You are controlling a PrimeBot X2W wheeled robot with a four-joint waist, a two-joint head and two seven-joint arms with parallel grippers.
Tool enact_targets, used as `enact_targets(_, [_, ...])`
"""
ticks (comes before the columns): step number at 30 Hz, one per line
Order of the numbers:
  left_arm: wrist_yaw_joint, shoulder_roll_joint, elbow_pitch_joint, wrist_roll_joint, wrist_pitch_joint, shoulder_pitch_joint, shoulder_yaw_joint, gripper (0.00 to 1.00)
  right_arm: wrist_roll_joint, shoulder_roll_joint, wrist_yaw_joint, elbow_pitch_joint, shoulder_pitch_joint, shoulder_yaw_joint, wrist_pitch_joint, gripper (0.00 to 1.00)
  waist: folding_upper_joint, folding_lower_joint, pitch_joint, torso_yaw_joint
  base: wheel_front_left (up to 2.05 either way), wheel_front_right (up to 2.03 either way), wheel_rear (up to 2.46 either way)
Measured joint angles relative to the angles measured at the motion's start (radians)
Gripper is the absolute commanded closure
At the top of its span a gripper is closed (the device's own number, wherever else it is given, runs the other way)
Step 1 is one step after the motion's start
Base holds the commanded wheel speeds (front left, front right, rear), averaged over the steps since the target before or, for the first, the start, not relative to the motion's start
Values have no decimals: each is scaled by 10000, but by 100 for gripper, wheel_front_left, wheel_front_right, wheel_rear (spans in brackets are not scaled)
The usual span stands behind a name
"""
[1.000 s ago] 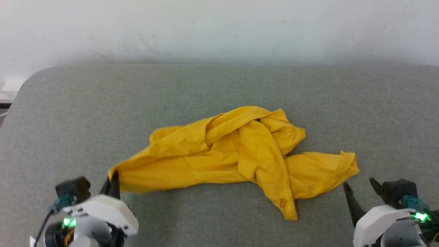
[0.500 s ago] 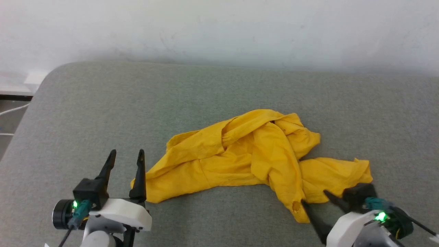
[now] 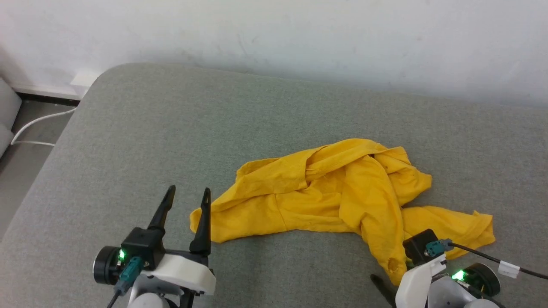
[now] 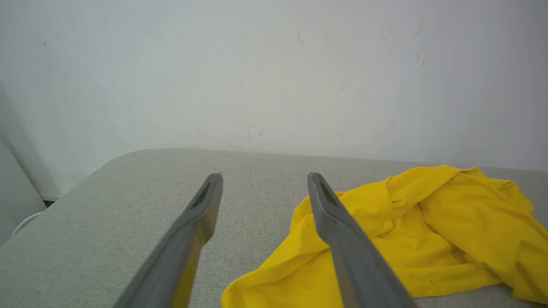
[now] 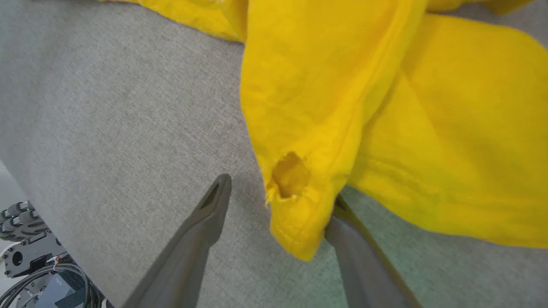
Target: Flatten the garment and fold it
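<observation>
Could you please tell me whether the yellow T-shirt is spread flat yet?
Not yet: the garment lies crumpled on the grey surface, with twisted layers overlapping and no neat fold.

Plain indoor test room, lab-like: grey fabric-covered table (image 3: 128,141) against a scuffed white wall (image 3: 299,34); white cable (image 3: 47,118) on bare floor (image 3: 30,162).

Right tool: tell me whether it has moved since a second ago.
Yes. Against the garment lying on the cushion, the right tool went left: from off its right end to straddling its holed near tip, open.
</observation>
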Motion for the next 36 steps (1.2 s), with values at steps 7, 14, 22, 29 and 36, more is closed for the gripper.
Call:
enact_targets(7, [-140, -125, 291, 82, 0, 111, 255, 0, 173, -59, -2, -251, -85, -163, -345, 100, 0, 0, -50, -56, 0, 0, 0])
enact_targets(14, [-336, -192, 305, 109, 0, 342, 566, 0, 711, -936, 0, -2746, 470, -1373, 403, 100, 0, 0, -224, -697, 0, 0, 0])
enact_targets(22, [-518, -462, 268, 322, 0, 285, 573, 0, -155, -2050, 0, -3676, 497, -4878, 1396, 100, 0, -1, -216, -1305, 0, 0, 0])
enact_targets(29, [-627, -650, 263, 445, 0, 223, 669, 0, -1710, -1906, 0, -2305, 1245, -7323, 2748, 100, 0, 1, 60, -1173, 0, 0, 0])
enact_targets(36, [-888, -746, 439, 535, 0, 212, 704, 0, -1893, -932, 0, -1563, 2184, -7239, 2847, 0, 0, 0, 257, -1160, 0, 0, 0])
